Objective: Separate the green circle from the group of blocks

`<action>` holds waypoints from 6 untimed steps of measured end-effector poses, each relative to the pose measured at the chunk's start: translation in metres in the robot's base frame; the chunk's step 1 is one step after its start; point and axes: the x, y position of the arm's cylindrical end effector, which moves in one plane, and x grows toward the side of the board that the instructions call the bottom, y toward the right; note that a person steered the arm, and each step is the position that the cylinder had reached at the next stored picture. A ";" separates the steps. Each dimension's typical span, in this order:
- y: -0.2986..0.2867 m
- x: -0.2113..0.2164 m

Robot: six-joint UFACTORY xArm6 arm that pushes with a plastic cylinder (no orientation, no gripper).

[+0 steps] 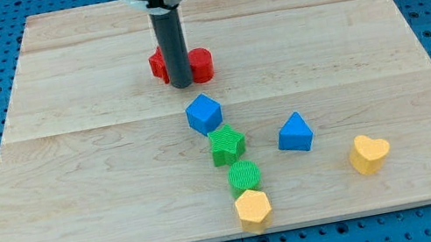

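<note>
Camera view: my tip is far from the green circle, so the push has not started yet.

Near the board's bottom edge sits the yellow hexagon (254, 208), and the green circle (244, 175) is touching it just above. The green star (227, 145) touches the circle's top, and the blue cube (203, 113) sits next in the line. The blue triangle (295, 134) and the yellow heart (369, 153) lie off toward the right edge. Farther up, my tip (182, 85) rests against the red block (181, 65), well apart from the circle. I have no pincer, only a rod, so nothing is held. Next, I think my tip must come down beside the line and push the circle out sideways, without dragging its neighbours.
</note>
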 end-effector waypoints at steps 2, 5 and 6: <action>0.007 0.000; 0.192 0.062; 0.189 0.081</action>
